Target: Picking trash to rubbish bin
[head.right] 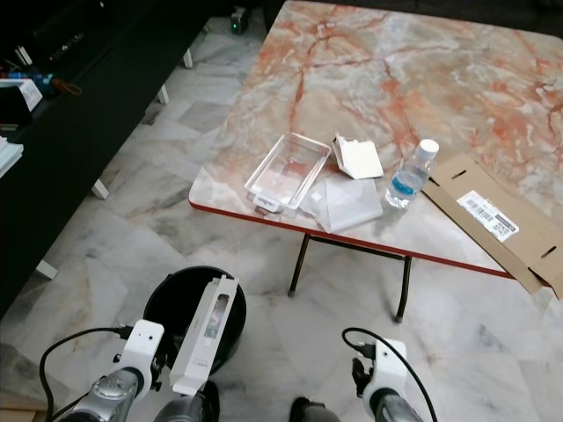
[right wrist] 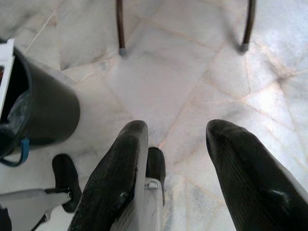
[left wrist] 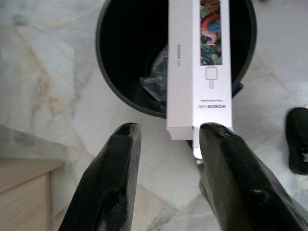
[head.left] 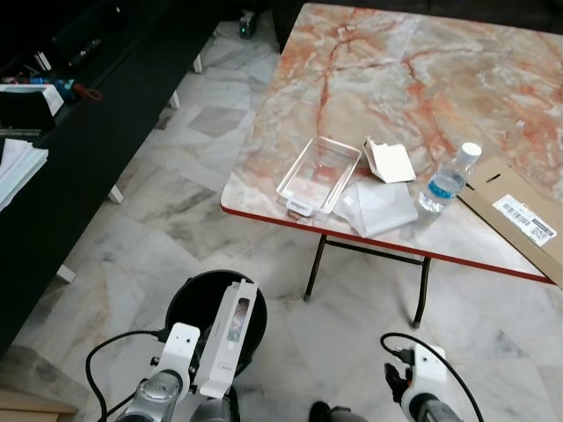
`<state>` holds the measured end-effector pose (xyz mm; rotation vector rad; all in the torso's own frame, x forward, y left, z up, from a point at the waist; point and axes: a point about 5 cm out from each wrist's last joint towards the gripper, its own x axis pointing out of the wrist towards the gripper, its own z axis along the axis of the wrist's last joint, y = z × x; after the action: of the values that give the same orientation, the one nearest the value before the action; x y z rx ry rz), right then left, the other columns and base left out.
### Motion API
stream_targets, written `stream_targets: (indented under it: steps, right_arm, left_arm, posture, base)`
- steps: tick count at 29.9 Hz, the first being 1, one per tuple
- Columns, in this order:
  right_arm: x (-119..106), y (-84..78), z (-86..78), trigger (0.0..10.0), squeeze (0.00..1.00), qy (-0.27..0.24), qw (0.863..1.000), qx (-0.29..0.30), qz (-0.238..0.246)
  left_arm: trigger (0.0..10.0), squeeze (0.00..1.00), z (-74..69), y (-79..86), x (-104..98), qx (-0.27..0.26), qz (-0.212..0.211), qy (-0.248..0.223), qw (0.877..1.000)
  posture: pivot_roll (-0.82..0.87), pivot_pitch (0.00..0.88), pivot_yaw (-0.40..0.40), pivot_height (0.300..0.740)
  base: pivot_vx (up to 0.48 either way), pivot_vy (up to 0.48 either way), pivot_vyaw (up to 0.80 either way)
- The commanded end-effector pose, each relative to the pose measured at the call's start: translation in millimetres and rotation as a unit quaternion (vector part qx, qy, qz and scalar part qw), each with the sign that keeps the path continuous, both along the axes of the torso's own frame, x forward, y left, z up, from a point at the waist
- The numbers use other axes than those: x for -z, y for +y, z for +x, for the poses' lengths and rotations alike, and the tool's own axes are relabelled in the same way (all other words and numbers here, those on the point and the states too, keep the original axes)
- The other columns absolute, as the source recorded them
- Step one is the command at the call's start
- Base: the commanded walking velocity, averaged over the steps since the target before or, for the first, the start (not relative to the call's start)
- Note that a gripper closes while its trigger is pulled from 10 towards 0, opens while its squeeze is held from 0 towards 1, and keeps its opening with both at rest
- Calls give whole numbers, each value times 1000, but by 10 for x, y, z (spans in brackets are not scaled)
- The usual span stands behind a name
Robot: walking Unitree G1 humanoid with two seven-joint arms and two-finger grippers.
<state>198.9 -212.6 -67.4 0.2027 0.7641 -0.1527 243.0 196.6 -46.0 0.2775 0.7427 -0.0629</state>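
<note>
Left gripper [left wrist: 166, 139] is open beside a long white printed cardboard box [head.left: 226, 335] over the round black plastic rubbish bin [head.left: 189, 303].

Head view: we find the box's far end above the bin mouth, near-left of the marble-topped table [head.left: 369, 61]. Left wrist view: fingers are spread, one touching the box edge; we advise centring. Right wrist view: right gripper [right wrist: 175, 144] hangs idle, fingers apart, over the floor.

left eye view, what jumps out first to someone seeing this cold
A long white printed carton hangs over the round black rubbish bin on the pale marble floor, just beyond the left gripper, whose fingers are spread. Beyond it, the red-veined marble table carries a clear plastic tray and a clear water bottle.
</note>
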Motion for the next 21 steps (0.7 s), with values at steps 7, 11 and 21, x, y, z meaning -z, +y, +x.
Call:
stream_targets:
  steps: [7, 11, 21]
  right_arm:
    - [30, -8, -42, 10000, 0, 4, 999, 39, 11]
    - [37, -9, -57, 10000, 0, 6, 999, 38, 8]
    - [77, 13, -120, 10000, 0, 16, 999, 48, 13]
  left_arm:
    - [10000, 0, -25, 51, 19, -3, 12, 16, 1000]
    - [10000, 0, -10, 42, 10, -2, 13, 15, 1000]
    - [10000, 0, 7, 38, -1, 3, 15, 14, 1000]
  posture:
    - [122, 120, -1, 740]
    - [127, 111, -1, 740]
    - [134, 94, 1, 740]
  base:
    - [0, -171, -407]
    - [0, -241, 0]
    - [0, -192, 0]
